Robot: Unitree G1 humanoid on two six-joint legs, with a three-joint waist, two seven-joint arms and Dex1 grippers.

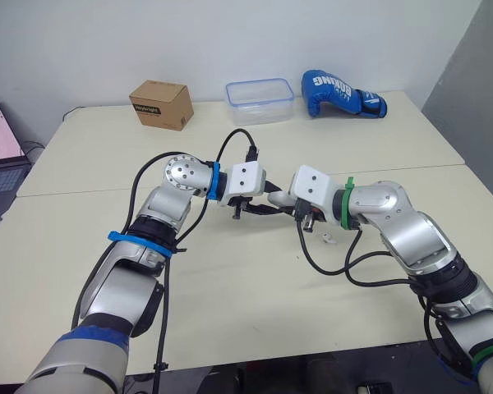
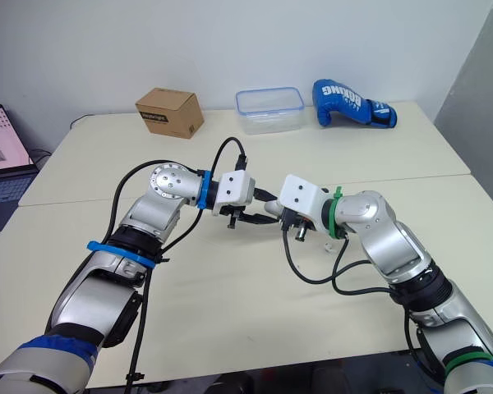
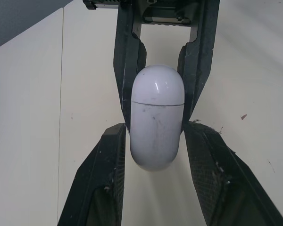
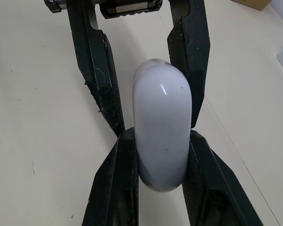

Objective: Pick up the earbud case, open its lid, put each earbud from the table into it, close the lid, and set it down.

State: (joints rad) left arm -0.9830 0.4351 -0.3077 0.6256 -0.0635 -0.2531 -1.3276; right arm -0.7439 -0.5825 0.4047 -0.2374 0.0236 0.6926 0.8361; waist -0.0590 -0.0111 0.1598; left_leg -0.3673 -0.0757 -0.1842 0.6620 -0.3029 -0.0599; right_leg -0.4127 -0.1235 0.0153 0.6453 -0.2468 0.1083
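Here, in the left eye view, the left gripper (image 1: 261,208) and right gripper (image 1: 281,202) meet tip to tip above the middle of the table (image 1: 230,312), the right one pinching the white earbud case (image 1: 272,199). A cardboard box (image 1: 161,104), clear tub (image 1: 260,101) and blue boxing glove (image 1: 342,94) line the far edge. In the left wrist view the case's lid sits closed, with black fingers (image 3: 108,179) pressed against both its sides. In the right wrist view that gripper's fingers (image 4: 108,188) clamp one end of the case and the other pair stands loose around the opposite end.
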